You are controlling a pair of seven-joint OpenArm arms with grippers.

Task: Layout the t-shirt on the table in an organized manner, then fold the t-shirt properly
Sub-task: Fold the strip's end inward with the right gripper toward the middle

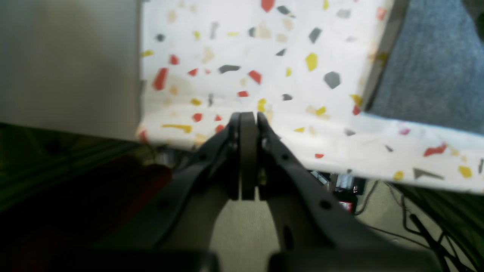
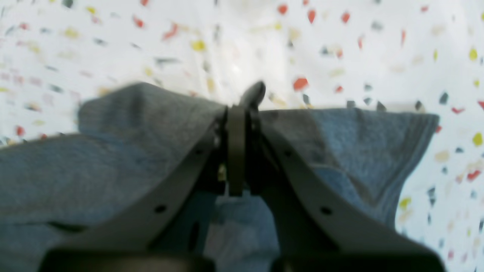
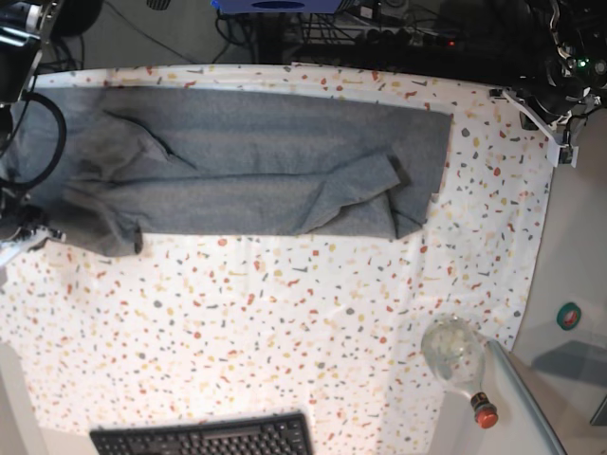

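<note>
While the right gripper [image 2: 242, 109] pinches a fold of the t-shirt [image 3: 256, 161] at the table's [image 3: 285, 313] left edge, its jaws are pressed together on the grey knit. T-shirt lies folded lengthwise in a long band along the far edge, left end rumpled. Left gripper [image 1: 247, 119]: jaws pressed together, holding nothing, off the table's far right corner. Keyboard [image 3: 204, 438] at near edge; bottle [image 3: 460, 365] near the near right corner.

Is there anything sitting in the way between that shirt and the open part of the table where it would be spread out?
Nothing visible blocks it. The t-shirt lies along the far side of the table; the speckled cloth before it is bare. The glass bottle and keyboard sit at the near edge, well apart.
</note>
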